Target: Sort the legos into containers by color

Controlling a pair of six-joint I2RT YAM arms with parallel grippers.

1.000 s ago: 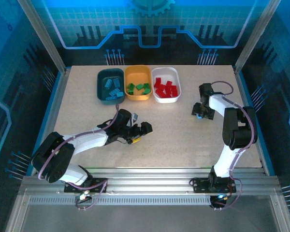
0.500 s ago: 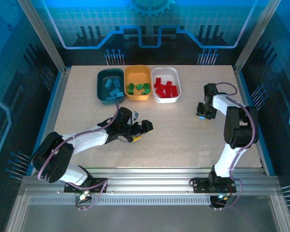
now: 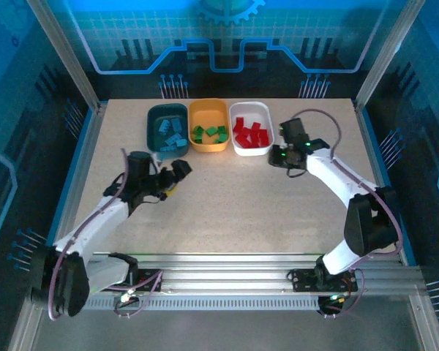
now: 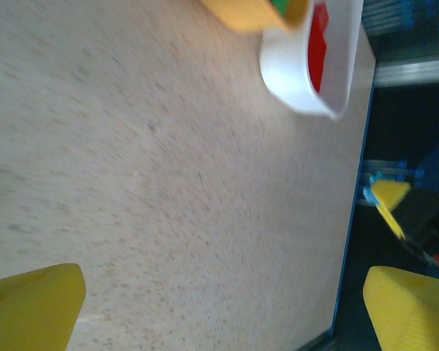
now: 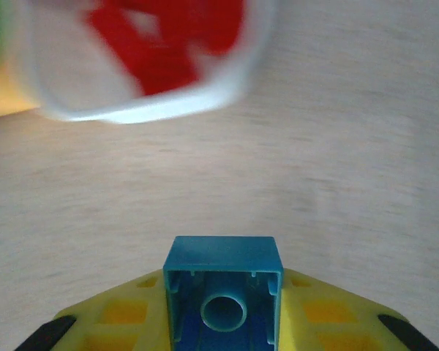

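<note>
Three containers stand in a row at the back: a dark teal tub with light blue legos, an orange-yellow tub with green legos, and a white tub with red legos. My right gripper hovers just right of the white tub's front corner, shut on a light blue lego that sits hollow side up between the yellow fingers. The white tub lies ahead of it. My left gripper is open with nothing in it, in front of the teal tub.
A metal frame and blue panels ring the speckled table. In the left wrist view the white tub and the table's right edge lie ahead of the spread yellow fingers.
The right gripper shut on the light blue lego at the right side and carried it left to the white tub. The left arm swung left and back toward the teal tub.
</note>
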